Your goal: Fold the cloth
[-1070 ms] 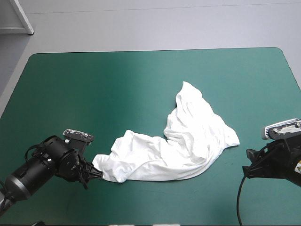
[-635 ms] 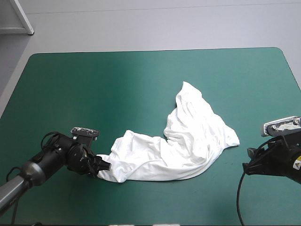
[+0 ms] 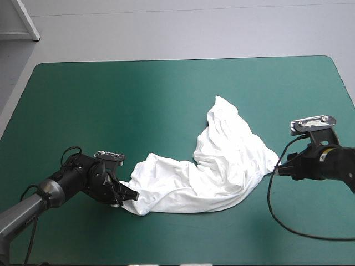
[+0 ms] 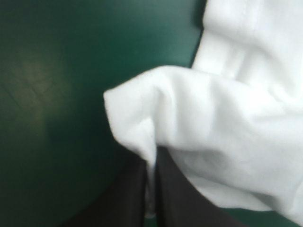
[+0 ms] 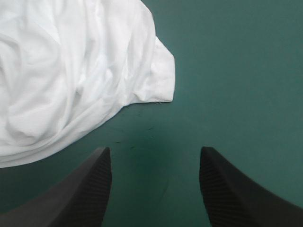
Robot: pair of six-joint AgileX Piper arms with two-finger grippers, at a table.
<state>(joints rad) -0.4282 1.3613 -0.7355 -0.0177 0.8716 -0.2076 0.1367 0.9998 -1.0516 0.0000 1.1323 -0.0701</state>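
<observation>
The white T-shirt (image 3: pixel 222 160) lies crumpled on the teal-green cover, a long heap running from the front left up toward the middle right. My left gripper (image 3: pixel 128 195) sits low at its front-left corner. In the left wrist view the black fingers (image 4: pixel 132 189) are pressed together with a fold of the T-shirt (image 4: pixel 227 142) pinched between them. My right gripper (image 3: pixel 275 170) is just off the shirt's right corner. It stands open (image 5: pixel 154 151) over bare cover, a short way from the T-shirt's sleeve corner (image 5: pixel 161 80).
The table's front edge (image 3: pixel 166 260) runs close behind both arms. A white shelf leg (image 3: pixel 25 19) stands beyond the far left corner. Bare teal-green cover (image 3: pixel 111 111) spreads over the left and far parts of the table.
The left gripper slid right onto the shirt's front-left corner and shut on it. My right arm moved left and farther from the front edge, up to the shirt's right corner, still open.
</observation>
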